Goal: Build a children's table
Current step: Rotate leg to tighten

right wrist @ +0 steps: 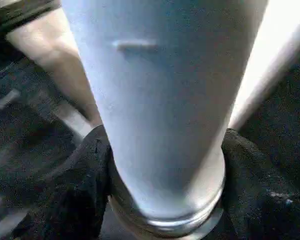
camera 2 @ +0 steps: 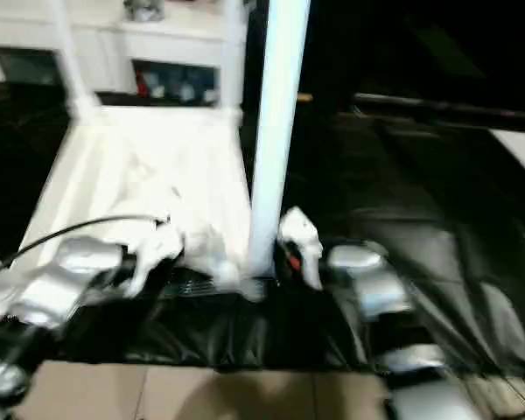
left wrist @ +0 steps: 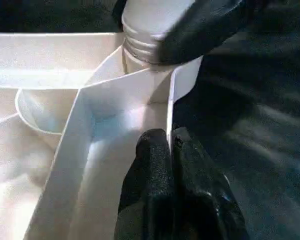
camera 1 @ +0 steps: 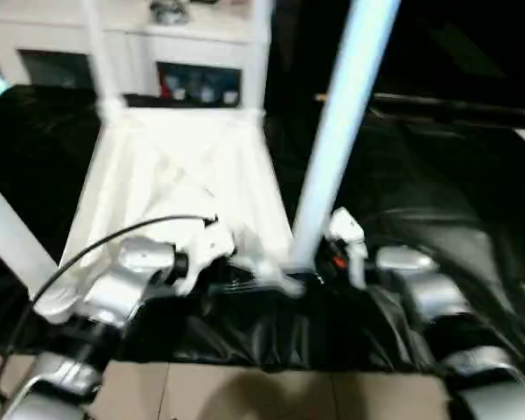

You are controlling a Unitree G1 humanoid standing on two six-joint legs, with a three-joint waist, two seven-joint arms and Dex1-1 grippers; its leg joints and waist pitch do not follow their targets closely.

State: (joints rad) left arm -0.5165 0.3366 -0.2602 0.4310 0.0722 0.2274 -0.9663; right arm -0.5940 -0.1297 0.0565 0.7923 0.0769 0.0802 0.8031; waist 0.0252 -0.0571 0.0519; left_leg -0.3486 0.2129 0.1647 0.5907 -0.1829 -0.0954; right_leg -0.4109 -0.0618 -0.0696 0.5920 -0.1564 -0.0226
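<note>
Claw on our right [right wrist: 160,190]: its two black fingers [right wrist: 77,185] press against either side of a white table leg [camera 1: 337,140], gripping it near its threaded lower end. That leg stands almost upright at the near right corner of the white tabletop [camera 1: 171,166], its base at the round corner socket [left wrist: 140,62].

Our left claw [left wrist: 171,145] is pinched closed on the thin upright rim of the tabletop, one finger on each side of the wall, just beside that same corner.

We see the tabletop lying underside up, ribs showing, on a surface draped in black sheeting [camera 1: 437,201]. Other legs [camera 1: 101,52] rise from its far corners. Behind it stands a white cabinet [camera 1: 197,44] with glass doors.
</note>
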